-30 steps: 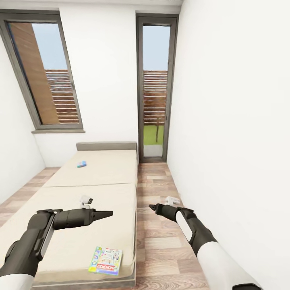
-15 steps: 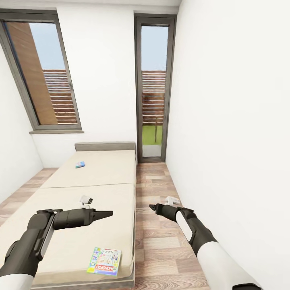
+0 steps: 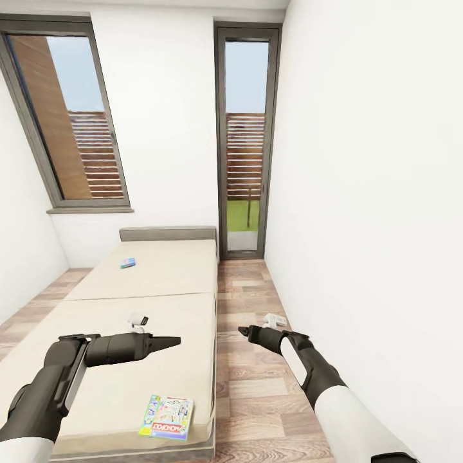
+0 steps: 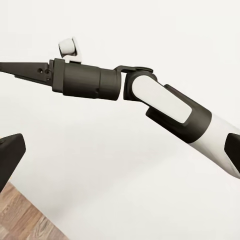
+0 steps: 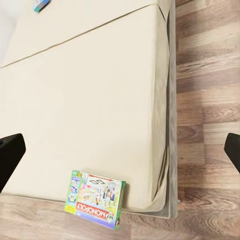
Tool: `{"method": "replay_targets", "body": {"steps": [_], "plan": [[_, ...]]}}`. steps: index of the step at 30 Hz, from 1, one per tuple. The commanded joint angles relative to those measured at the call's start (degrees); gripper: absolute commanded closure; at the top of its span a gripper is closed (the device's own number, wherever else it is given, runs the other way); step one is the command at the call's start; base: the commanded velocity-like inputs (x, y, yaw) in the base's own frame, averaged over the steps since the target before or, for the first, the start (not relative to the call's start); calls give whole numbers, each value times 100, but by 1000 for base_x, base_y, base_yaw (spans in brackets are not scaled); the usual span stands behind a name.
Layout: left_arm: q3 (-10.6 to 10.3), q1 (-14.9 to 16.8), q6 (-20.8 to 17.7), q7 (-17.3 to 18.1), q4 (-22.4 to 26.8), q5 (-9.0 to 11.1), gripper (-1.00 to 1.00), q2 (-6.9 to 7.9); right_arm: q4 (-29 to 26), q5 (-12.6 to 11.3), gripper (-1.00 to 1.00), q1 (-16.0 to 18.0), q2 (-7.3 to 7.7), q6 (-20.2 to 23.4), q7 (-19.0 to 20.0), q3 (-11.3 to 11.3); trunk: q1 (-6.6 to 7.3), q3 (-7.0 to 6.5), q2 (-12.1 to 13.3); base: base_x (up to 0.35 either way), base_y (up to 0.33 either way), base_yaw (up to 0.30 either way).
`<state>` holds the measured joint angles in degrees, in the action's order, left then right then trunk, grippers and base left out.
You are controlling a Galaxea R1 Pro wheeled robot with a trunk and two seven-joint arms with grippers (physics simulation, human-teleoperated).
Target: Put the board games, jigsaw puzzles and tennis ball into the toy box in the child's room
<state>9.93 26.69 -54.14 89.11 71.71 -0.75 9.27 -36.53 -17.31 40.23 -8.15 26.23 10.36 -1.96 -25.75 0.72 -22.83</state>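
Nothing moved | flat glossy Monopoly box [image 3: 167, 417] | smooth beige bed [image 3: 128, 308]

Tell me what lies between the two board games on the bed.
Bare beige mattress and its seam, in the head view, between the Monopoly box and the small blue box on the bed.

The room is seen from the head camera, set high and aimed forward and down along the bed [image 3: 148, 302] toward the tall window [image 3: 246, 141], with both arms at the lower edge. From the left wrist, a sideways look is taken at the right arm [image 4: 165, 102] at close range against a white wall [image 4: 150, 30], with a strip of wood floor [image 4: 25, 222] in one corner. From the right wrist, the bed [image 5: 85, 100] and a board game [image 5: 96, 198] at its near edge are viewed steeply from above, and the same game [image 3: 166, 417] and mattress are shared with the head view.
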Motion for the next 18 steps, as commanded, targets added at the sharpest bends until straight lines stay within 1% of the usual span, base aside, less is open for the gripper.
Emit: {"method": "replay_targets", "body": {"steps": [1, 3, 6, 7, 9, 10, 11, 12, 14, 15, 17, 18], "plan": [[0, 3, -61, 15, 1, -13, -100, 2, -5, -13, -100, 2, 0, 23, -9, -3, -3, 8, -8, 0, 0, 0], [-11, 3, -66, -75, 1, -40, -100, -8, -4, -11, -100, 2, -1, 17, -33, 0, -3, 8, -8, 0, 0, 0], [-30, 3, -69, -361, 1, -79, -100, -29, -7, -10, -100, 2, -2, 17, -55, 2, -3, 8, -8, 0, 0, 0], [-35, 3, -72, -556, 1, -90, -100, -41, -4, -10, -100, 2, -2, 22, -66, 5, -3, 8, -8, 0, 0, 0], [-40, 6, -77, -765, 1, -97, -100, -53, -1, -10, -100, 2, -2, 27, -84, 8, -3, 8, -8, 0, 0, 0], [-45, 23, -84, -973, 1, -97, -100, -77, 3, -10, -100, 2, -2, 28, -102, 8, -3, 8, -8, 0, 0, 0], [-46, 31, -88, -1075, 1, -96, -100, -89, 5, -10, -100, 2, -2, 29, -115, 9, -3, 8, -8, 0, 0, 0], [-48, 48, -96, -1285, 1, -94, -100, -108, 9, -7, -100, 2, -2, 30, -153, 13, -3, 8, -8, 0, 0, 0], [-50, 65, -103, -1529, 1, -95, -100, -121, 11, 2, -100, 2, -4, 30, -211, 16, -3, 8, -8, 0, 0, 0], [-48, 77, -107, -1843, 1, -97, -100, -132, 12, 17, -100, 2, -6, 31, -296, 13, -3, 8, -8, 0, 0, 0], [-46, 90, -110, -2277, -6, -99, -100, -158, 13, 30, -100, 2, -11, 31, -410, 3, -3, 8, -8, 0, 0, 0], [-45, 102, -107, -2845, -42, -98, -100, -221, 13, 38, -100, 2, -14, 29, -544, -10, -3, 8, -8, 0, 0, 0]]}}
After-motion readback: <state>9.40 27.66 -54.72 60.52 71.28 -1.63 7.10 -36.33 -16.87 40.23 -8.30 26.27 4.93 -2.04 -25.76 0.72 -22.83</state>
